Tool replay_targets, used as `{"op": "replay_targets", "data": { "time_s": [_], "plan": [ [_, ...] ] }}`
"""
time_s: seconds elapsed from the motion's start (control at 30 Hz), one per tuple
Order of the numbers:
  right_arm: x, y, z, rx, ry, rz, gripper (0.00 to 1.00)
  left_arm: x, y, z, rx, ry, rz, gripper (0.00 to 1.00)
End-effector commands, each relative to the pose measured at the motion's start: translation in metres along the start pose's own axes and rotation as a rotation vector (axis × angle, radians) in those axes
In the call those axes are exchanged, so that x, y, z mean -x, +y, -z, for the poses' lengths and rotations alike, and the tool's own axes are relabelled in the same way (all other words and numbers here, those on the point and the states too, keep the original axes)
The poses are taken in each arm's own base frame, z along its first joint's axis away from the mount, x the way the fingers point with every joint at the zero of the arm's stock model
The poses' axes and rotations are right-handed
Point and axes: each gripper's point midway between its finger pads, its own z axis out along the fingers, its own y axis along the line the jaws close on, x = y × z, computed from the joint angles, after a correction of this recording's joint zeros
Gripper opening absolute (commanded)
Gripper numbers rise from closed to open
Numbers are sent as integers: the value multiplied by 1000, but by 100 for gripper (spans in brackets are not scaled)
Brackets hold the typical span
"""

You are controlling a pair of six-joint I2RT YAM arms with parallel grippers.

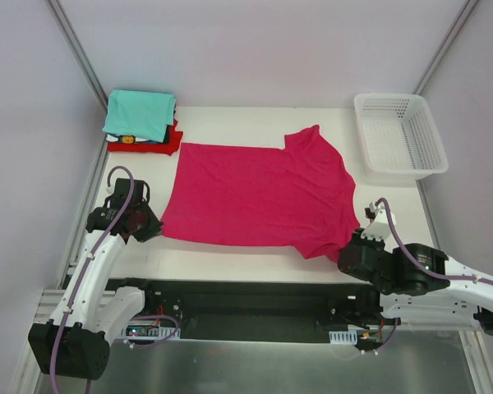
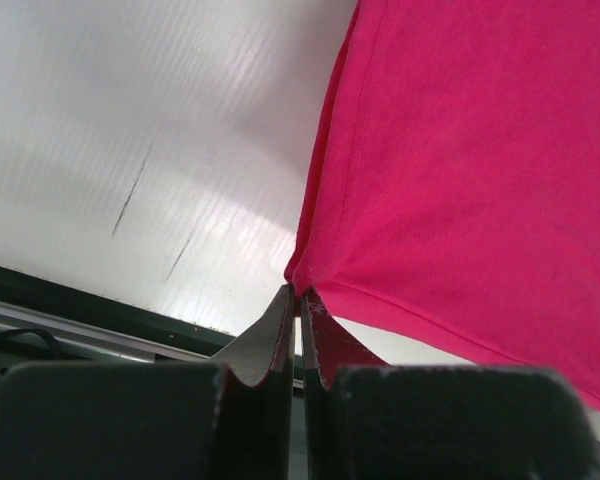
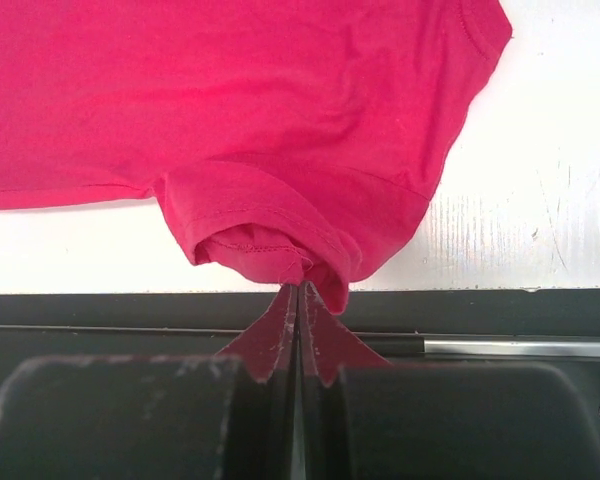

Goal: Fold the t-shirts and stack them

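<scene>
pinched tight in left fingers: hem corner of the magenta t-shirt. clamped in right fingers: its sleeve. near side lifted off tabletop, sloping down beyond the tips, probably held for folding over.

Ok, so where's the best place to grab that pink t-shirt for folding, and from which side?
The pink t-shirt is spread out, near edge held up off the table, hem left, neck right, so take its two near ends, coming low from the robot's side: the near hem corner and the near sleeve. The left gripper and right gripper are shut on exactly those spots, which seems a sound grip.
</scene>
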Motion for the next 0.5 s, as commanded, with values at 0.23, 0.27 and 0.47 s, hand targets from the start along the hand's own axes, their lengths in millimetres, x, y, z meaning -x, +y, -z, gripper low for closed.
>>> {"op": "replay_targets", "data": {
  "time_s": [0.23, 0.27, 0.47],
  "plan": [
    [25, -64, 19, -240, -31, 277, 1, 25, -18, 14, -21, -23, -30, 0],
    [28, -64, 21, -242, -36, 279, 1, 28, -20, 15, -22, -25, -35, 0],
    [44, -63, 25, -276, -70, 279, 1, 42, -31, 20, -31, -39, -44, 0]
  ]
}}
